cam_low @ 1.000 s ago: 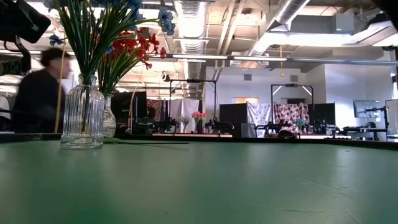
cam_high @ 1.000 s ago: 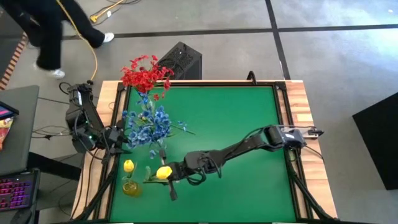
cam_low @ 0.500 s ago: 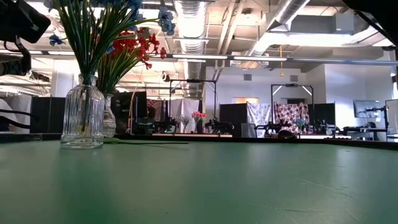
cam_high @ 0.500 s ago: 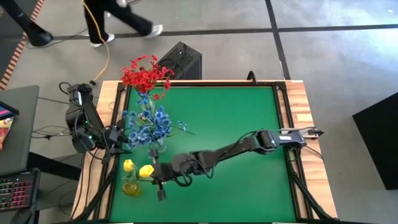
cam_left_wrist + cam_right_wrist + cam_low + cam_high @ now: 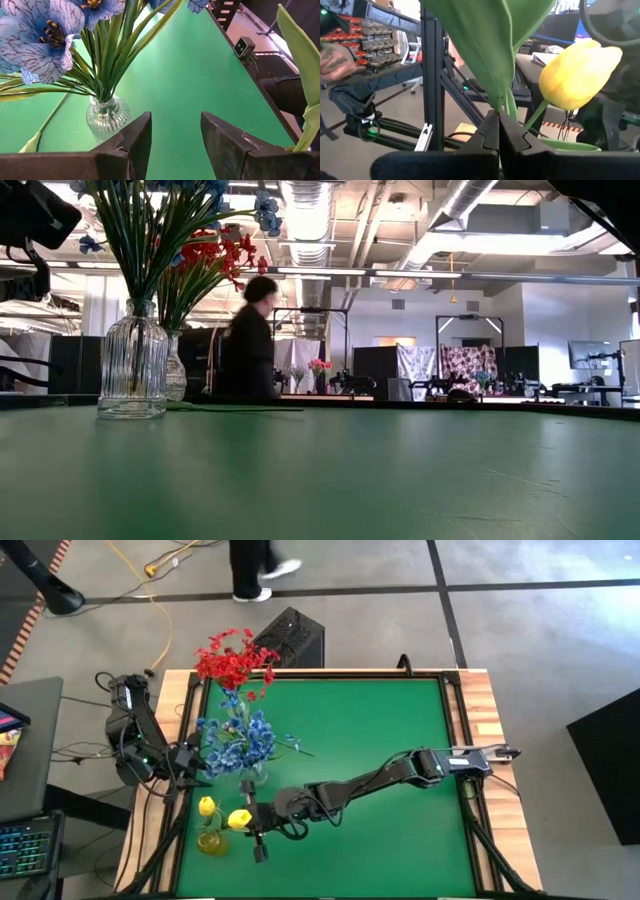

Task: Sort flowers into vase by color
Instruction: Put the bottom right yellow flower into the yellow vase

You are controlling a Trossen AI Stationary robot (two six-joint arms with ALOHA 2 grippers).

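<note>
In the high view my right gripper reaches to the table's near left part, shut on a yellow tulip. The bud is close to a second yellow tulip that stands in a small yellowish vase. The blue flowers stand in a ribbed glass vase. The red flowers stand in a vase at the far left corner. My left gripper is open at the table's left edge, pointing past the blue flowers' vase and touching nothing. My right gripper pinches the yellow tulip's green stem between its two fingers, just below a broad leaf. The fingers lie across the stem. A yellow bud shows close beyond the fingertips. Where the stem's lower end is cannot be seen.
Green mat with wide free room in the middle and right. Wooden border and black frame rails run around it. A black box sits beyond the far edge. A person walks in the room behind.
My right gripper has carried the yellow tulip a little further toward the table's left, closer to the yellowish vase and its tulip. It has hardly moved in the last half second. A person has walked past beyond the far edge.
</note>
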